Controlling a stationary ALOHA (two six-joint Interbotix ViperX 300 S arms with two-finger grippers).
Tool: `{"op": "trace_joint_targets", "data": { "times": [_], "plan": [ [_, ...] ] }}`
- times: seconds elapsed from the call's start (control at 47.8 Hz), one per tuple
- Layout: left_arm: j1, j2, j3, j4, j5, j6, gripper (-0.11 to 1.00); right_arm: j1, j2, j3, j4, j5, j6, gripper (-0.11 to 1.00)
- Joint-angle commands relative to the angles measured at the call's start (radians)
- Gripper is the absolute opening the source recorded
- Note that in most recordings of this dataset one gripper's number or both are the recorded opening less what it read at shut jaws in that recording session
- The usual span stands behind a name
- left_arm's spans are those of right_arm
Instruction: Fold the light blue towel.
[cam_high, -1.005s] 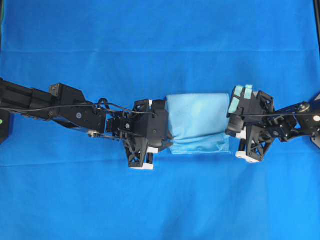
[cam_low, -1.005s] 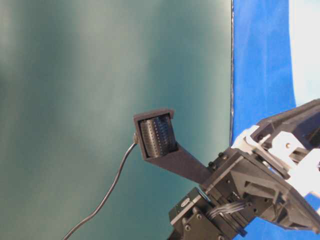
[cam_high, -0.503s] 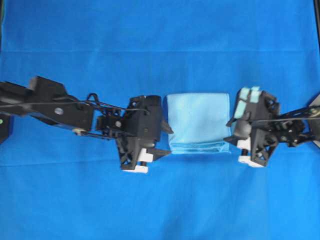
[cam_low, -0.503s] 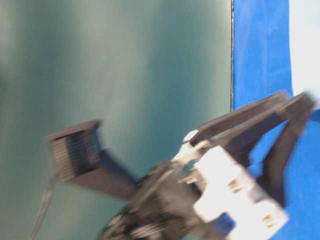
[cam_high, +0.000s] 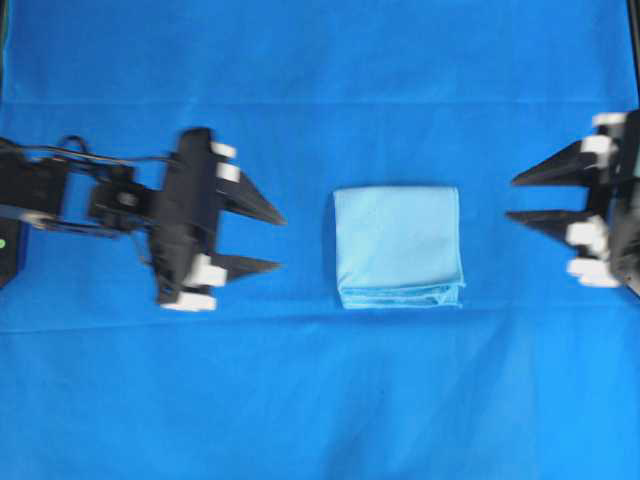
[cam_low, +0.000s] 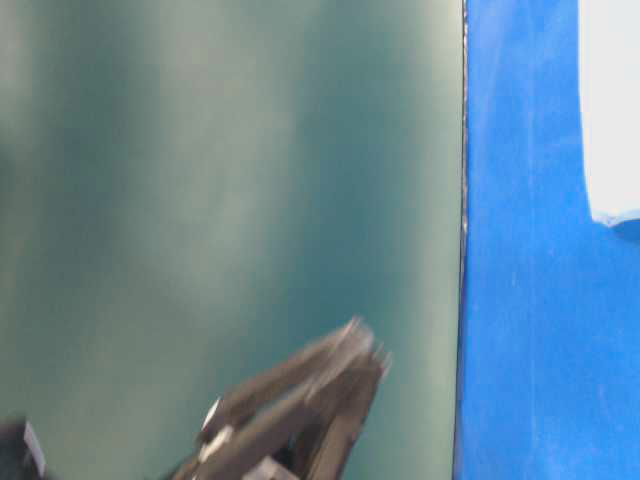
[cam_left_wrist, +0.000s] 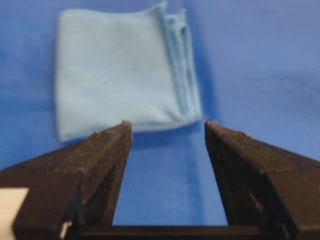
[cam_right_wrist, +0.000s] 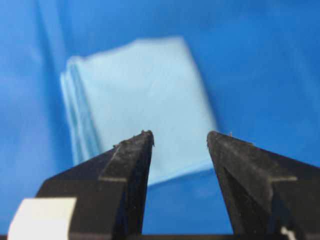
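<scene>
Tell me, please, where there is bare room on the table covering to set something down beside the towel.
Bare blue covering lies above and below the light blue towel. Narrower gaps separate it from the open left gripper and open right gripper.

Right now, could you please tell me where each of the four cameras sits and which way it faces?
Overhead: above, looking down at the light blue towel on the blue table covering, left claw and right claw either side.
Table-level: low, sideways; towel edge, a blurred claw.
Left wrist: between open fingers toward the towel.
Right wrist: likewise, opposite side.
Both wrist views share the towel's layered edge.
</scene>
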Motion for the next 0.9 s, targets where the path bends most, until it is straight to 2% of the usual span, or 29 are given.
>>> {"op": "trace_joint_targets", "data": {
  "times": [0.0, 0.147, 0.377, 0.545, 0.691, 0.88],
  "plan": [
    [0.028, -0.091, 0.058, 0.002, -0.051, 0.002, 0.54, 0.003, -0.066, 0.017, -0.054, 0.009, -0.002, 0.54],
    [0.052, -0.232, 0.172, 0.002, -0.118, 0.002, 0.54, 0.003, -0.170, 0.086, -0.106, 0.017, 0.000, 0.54],
    [0.087, -0.477, 0.360, 0.002, -0.167, 0.000, 0.54, 0.000, -0.265, 0.187, -0.124, -0.006, 0.015, 0.54],
    [0.094, -0.621, 0.500, 0.000, -0.210, -0.008, 0.54, -0.031, -0.291, 0.230, -0.130, -0.066, 0.025, 0.54],
    [0.094, -0.710, 0.571, 0.002, -0.212, -0.020, 0.54, -0.055, -0.295, 0.232, -0.132, -0.084, 0.025, 0.54],
    [0.094, -0.769, 0.607, 0.000, -0.207, -0.020, 0.53, -0.069, -0.293, 0.233, -0.132, -0.089, 0.026, 0.54]
  ]
}}
